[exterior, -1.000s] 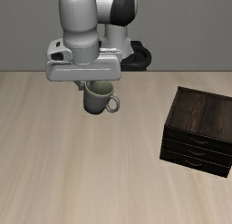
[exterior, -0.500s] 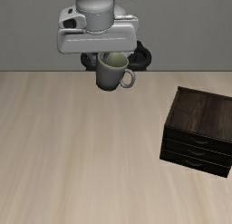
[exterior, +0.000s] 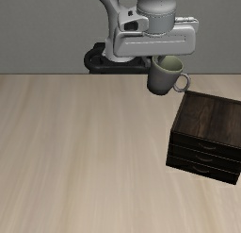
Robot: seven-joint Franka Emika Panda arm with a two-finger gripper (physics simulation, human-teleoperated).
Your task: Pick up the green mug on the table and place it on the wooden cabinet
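- The green mug [exterior: 165, 78] is smooth and rounded, with a loop handle on the exterior view's right. It hangs in the air above the worktop's far edge.
- The white pincer [exterior: 162, 59] sits directly above the mug, clamped on its rim.
- The wooden cabinet [exterior: 207, 133] is dark, boxy and drawer-fronted. It stands just below the mug, by the worktop's right edge.
- The worktop [exterior: 75, 152] is pale wood grain.

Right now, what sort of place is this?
Probably a simulated tabletop manipulation bench: a plain wooden table, a dark wooden cabinet with drawers on it, and the gripper holding a green mug in the air.
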